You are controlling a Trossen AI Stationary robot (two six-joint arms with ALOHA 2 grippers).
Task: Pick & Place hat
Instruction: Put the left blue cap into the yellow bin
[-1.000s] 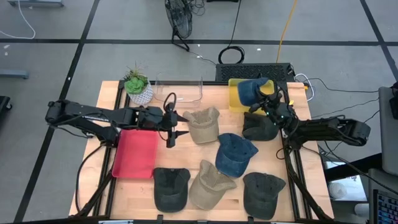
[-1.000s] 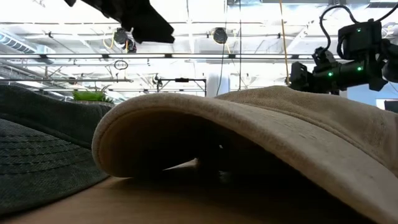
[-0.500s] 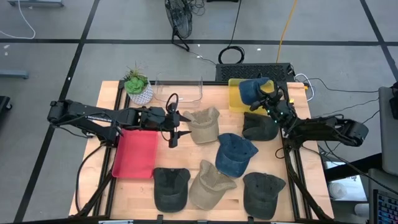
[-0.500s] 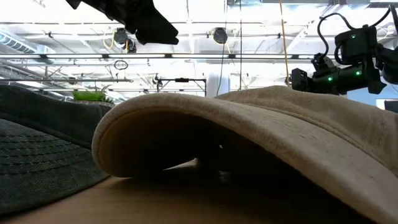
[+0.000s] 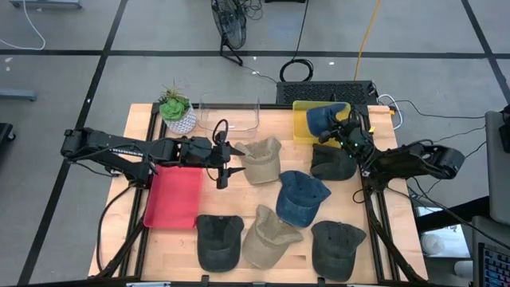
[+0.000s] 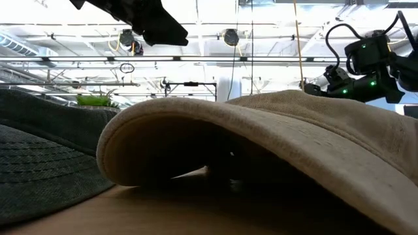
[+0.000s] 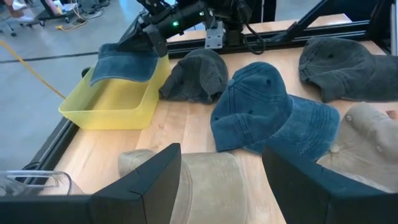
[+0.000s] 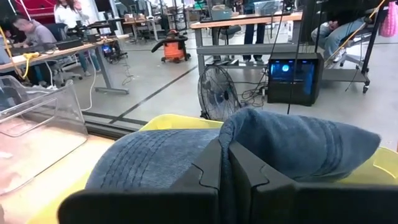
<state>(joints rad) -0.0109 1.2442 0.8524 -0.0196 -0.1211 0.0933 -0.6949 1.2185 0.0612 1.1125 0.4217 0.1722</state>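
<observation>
Obs., left to right across the desk (image 5: 139, 239):

- Red tray (image 5: 173, 198) at L edge, nothing in it. Potted plant (image 5: 176, 111) and clear bin (image 5: 231, 113) at the far side.
- L arm reaches in over the red tray; left hand (image 5: 226, 163) hovers just beside the tan hat (image 5: 260, 159), fingers wide, holding nothing. L wrist view: tan hat directly below/ahead of the open fingers (image 7: 140, 186).
- Middle: blue hat (image 5: 301, 196) lies flat, touching no hand. Near edge row: dark hat (image 5: 219, 241), second tan hat (image 5: 271, 236), another dark hat (image 5: 337, 247). Low view is mostly blocked by the near tan hat's brim.
- R side: yellow bin (image 5: 304, 122) at far edge. Right hand (image 5: 341, 132) clamped on a blue denim hat (image 5: 323, 118), which hangs over/partly inside the yellow bin. R wrist view: fingers pinched tight on the cloth, bin rim below. A fourth dark hat (image 5: 331, 162) lies just beside the bin, under the R arm.

Step (judgement): place phase for the R arm, hat at the bin but not released. L arm looks staged for a pick on the tan hat.

Next: R needs to open over the bin interior so brim clears the rim, then lift away. L needs to descend and close on the crown; soft fabric, so grip a fold.
</observation>
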